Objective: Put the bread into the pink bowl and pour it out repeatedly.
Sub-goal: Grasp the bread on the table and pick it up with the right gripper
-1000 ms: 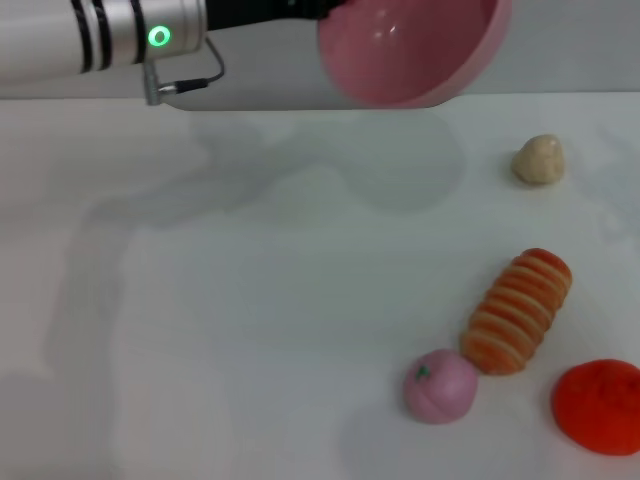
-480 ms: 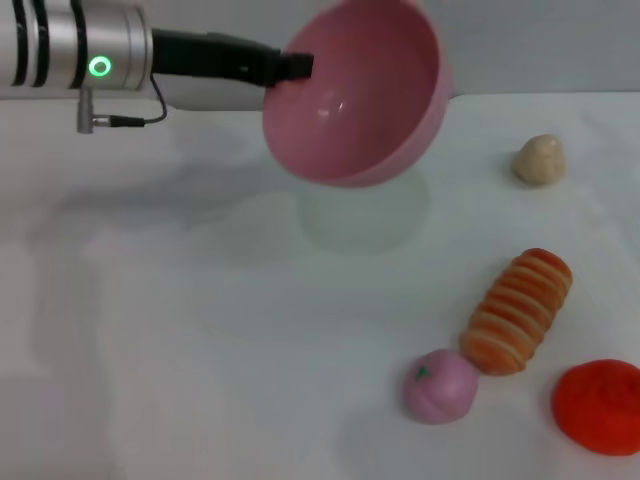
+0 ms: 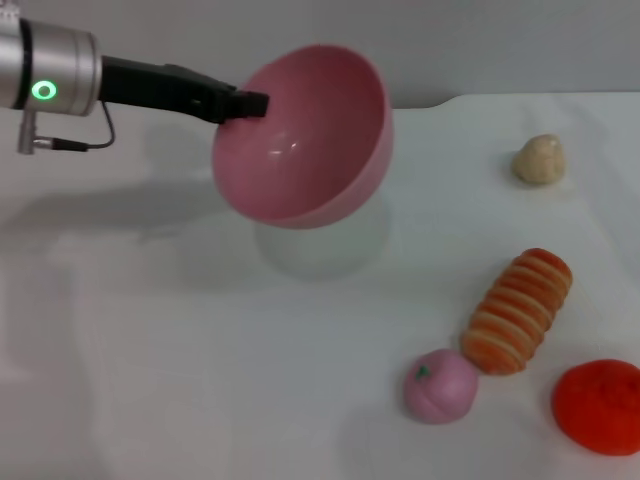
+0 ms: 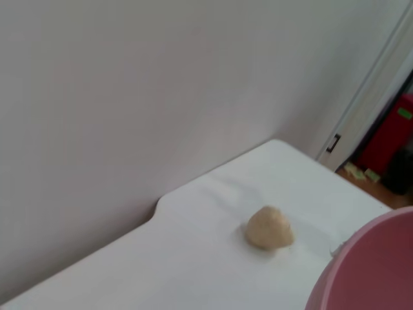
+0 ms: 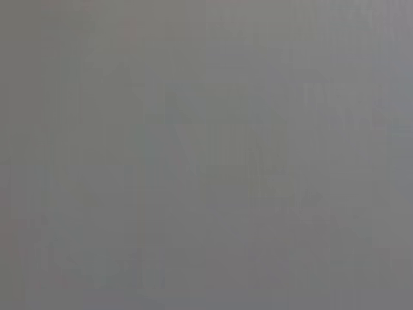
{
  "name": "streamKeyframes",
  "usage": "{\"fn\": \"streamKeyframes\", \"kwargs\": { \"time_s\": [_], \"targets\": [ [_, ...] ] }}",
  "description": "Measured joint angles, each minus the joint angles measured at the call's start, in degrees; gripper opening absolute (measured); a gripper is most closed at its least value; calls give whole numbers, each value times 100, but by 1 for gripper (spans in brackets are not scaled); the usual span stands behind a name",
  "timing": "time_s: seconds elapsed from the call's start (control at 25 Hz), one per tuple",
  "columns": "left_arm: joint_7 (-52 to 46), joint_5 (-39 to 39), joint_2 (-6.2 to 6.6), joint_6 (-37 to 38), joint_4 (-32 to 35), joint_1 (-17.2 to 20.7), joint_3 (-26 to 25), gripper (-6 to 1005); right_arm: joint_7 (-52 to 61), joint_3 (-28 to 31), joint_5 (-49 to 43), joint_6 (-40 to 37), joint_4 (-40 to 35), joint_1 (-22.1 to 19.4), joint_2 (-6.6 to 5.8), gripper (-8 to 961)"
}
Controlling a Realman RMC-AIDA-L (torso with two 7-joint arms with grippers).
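At far left of the head view, the left gripper (image 3: 245,103) reaches in level from the silver forearm, its dark fingers clamped on the near rim of the pink bowl (image 3: 305,150), a round, smooth, glossy plastic hemisphere. Bowl hangs clear above the white table (image 3: 150,350), tipped so its mouth faces toward the camera; nothing inside it. Its shadow sits on the table just beneath.

Key relation: the bread (image 3: 517,310), an elongated ridged toy loaf with orange-and-cream stripes, lies flat on the table well to the right of the bowl and nearer the robot. Long axis runs diagonally, near end pointing left, far end right. Left arm is the only arm visible; its hand is taken up by the bowl.

Around the loaf: small pink peach-like ball (image 3: 441,385) touching or just beside its near end; red-orange rounded toy (image 3: 598,405) near, at the right edge; small beige rounded lump (image 3: 539,159) farther back, well apart. The ball may crowd a grasp at the loaf's near end.

Right gripper: not seen; its wrist view shows only flat grey, possibly blocked.
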Motion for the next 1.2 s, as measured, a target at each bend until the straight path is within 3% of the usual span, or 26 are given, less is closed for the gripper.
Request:
{"fn": "streamKeyframes", "kwargs": {
  "time_s": [0.32, 0.6, 0.8, 0.92, 1.04, 1.2],
  "targets": [
    [-13, 783, 116, -337, 12, 54, -708, 37, 76, -78, -6, 1096, -238, 92, 1, 502],
    [-12, 1035, 138, -277, 44, 97, -726, 37, 908, -479, -514, 3033, -926, 194, -42, 502],
    [-2, 1274, 113, -164, 45, 66, -722, 37, 2711, -833, -2416, 4450, -1833, 268, -57, 502],
    [-14, 1389, 98, -31, 45, 49, -728, 37, 4572, -1117, -4164, 4983, -2306, 306, -100, 501],
    [-15, 1423, 95, 54, 45, 40, -730, 37, 6278, -1101, -5875, 4890, -2390, 433, -143, 501],
    [-16, 1433, 94, 104, 45, 40, -734, 37, 8457, -838, -7768, 4139, -2151, 810, -349, 501]
  ]
}}
